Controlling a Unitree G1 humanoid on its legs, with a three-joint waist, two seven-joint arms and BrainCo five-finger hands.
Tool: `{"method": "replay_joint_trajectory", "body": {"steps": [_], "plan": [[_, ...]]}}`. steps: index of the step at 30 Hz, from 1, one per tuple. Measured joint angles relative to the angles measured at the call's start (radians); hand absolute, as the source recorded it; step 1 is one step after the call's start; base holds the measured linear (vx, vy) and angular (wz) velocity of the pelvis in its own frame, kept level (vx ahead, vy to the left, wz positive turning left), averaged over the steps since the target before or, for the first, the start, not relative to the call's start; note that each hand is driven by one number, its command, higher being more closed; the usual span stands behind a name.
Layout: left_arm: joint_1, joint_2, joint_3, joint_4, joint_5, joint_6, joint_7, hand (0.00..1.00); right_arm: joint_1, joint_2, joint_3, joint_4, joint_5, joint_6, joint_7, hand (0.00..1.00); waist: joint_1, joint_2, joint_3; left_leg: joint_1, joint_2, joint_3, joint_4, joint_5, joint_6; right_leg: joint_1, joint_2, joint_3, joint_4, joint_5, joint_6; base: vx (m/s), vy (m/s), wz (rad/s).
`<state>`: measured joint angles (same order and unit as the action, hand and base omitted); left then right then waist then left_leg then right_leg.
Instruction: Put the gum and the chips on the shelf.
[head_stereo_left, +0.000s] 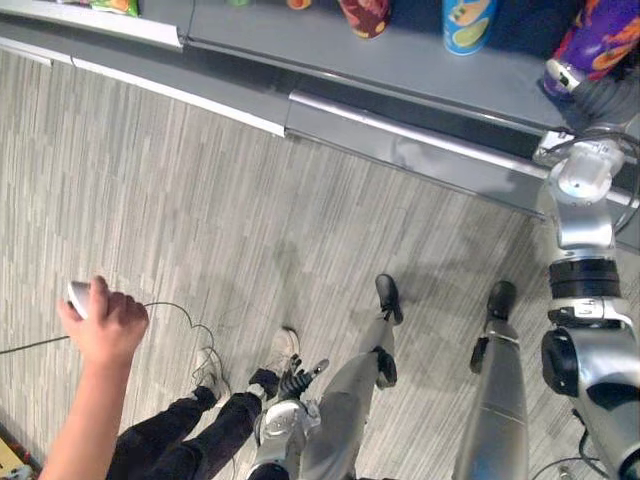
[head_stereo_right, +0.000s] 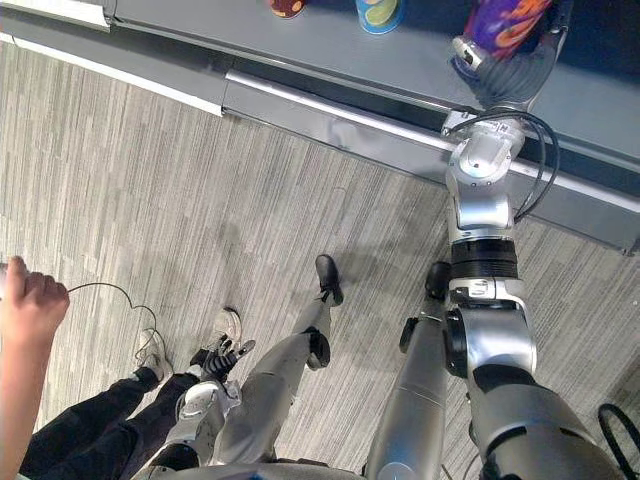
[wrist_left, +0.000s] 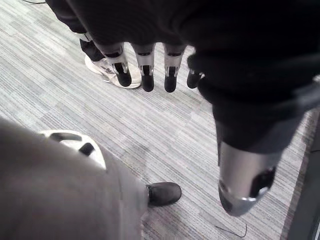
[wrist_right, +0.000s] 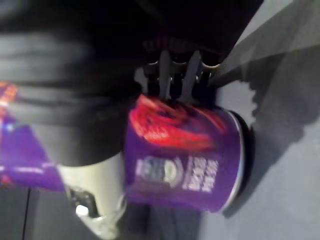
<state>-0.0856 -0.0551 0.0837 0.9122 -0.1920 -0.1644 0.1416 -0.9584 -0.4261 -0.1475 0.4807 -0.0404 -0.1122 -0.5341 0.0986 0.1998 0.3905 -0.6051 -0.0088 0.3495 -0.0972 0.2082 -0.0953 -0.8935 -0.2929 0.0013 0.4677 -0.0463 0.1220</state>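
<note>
A purple chips can (wrist_right: 185, 160) with a red and orange pattern is at the grey shelf (head_stereo_left: 400, 50), at its right end. My right hand (head_stereo_right: 470, 55) is shut on it: the fingers (wrist_right: 172, 80) curl over the can's top side and the thumb (wrist_right: 95, 200) lies along the other. The same can (head_stereo_left: 600, 40) shows at the top right of the eye views. My left hand (head_stereo_left: 298, 380) hangs low by the floor, its fingers (wrist_left: 145, 70) straight and holding nothing. I cannot make out any gum.
A dark red can (head_stereo_left: 365, 15) and a blue and yellow can (head_stereo_left: 468, 25) stand further left on the shelf. A person's hand (head_stereo_left: 100, 320) holds a small white object with a cord at the left. Their white shoes (head_stereo_left: 285, 350) are near my left hand.
</note>
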Motion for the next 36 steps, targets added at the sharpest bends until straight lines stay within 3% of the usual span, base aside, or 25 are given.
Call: {"method": "replay_joint_trajectory", "body": {"steps": [7, 11, 22, 28, 36], "plan": [[0.0, -0.001, 0.001, 0.004, 0.001, 0.001, -0.009, 0.0, 0.034, 0.008, 0.0, 0.0, 0.0, 0.001, 0.019, 0.0, -0.011, -0.001, 0.0, 0.026, 0.011, 0.014, -0.001, -0.003, -0.01, 0.026, 0.015, 0.009, -0.017, 0.006, 0.008, 0.01, -0.015, -0.1], [0.0, 0.008, 0.003, 0.005, 0.002, 0.001, -0.011, 0.0, 0.061, 0.016, -0.001, -0.002, 0.0, 0.002, 0.021, 0.0, -0.014, -0.025, -0.012, 0.033, 0.023, 0.026, -0.003, -0.009, -0.017, 0.03, 0.031, 0.018, -0.031, 0.013, 0.006, 0.01, -0.028, -0.14], [0.0, -0.002, 0.04, 0.024, 0.015, 0.003, -0.016, 0.0, 0.168, 0.061, -0.003, -0.006, 0.001, 0.002, 0.042, 0.0, -0.029, -0.041, -0.022, 0.105, 0.047, 0.029, 0.002, -0.008, -0.015, 0.12, 0.056, 0.008, -0.069, 0.018, 0.001, 0.04, -0.043, -0.07], [0.0, 0.004, 0.085, 0.054, 0.02, 0.022, -0.019, 0.0, 0.327, 0.136, 0.001, -0.044, 0.0, 0.001, 0.067, 0.0, -0.036, -0.093, -0.061, 0.186, 0.074, 0.042, 0.002, -0.032, -0.024, 0.212, 0.087, 0.008, -0.12, 0.018, -0.003, 0.06, -0.065, -0.17], [0.012, -0.006, 0.123, 0.11, 0.059, 0.047, -0.02, 0.0, 0.638, 0.243, 0.016, -0.127, -0.001, -0.001, 0.126, 0.0, -0.061, -0.141, -0.145, 0.321, 0.106, 0.054, 0.002, -0.066, -0.014, 0.382, 0.122, -0.005, -0.208, 0.021, -0.001, 0.11, -0.034, -0.16]]}}
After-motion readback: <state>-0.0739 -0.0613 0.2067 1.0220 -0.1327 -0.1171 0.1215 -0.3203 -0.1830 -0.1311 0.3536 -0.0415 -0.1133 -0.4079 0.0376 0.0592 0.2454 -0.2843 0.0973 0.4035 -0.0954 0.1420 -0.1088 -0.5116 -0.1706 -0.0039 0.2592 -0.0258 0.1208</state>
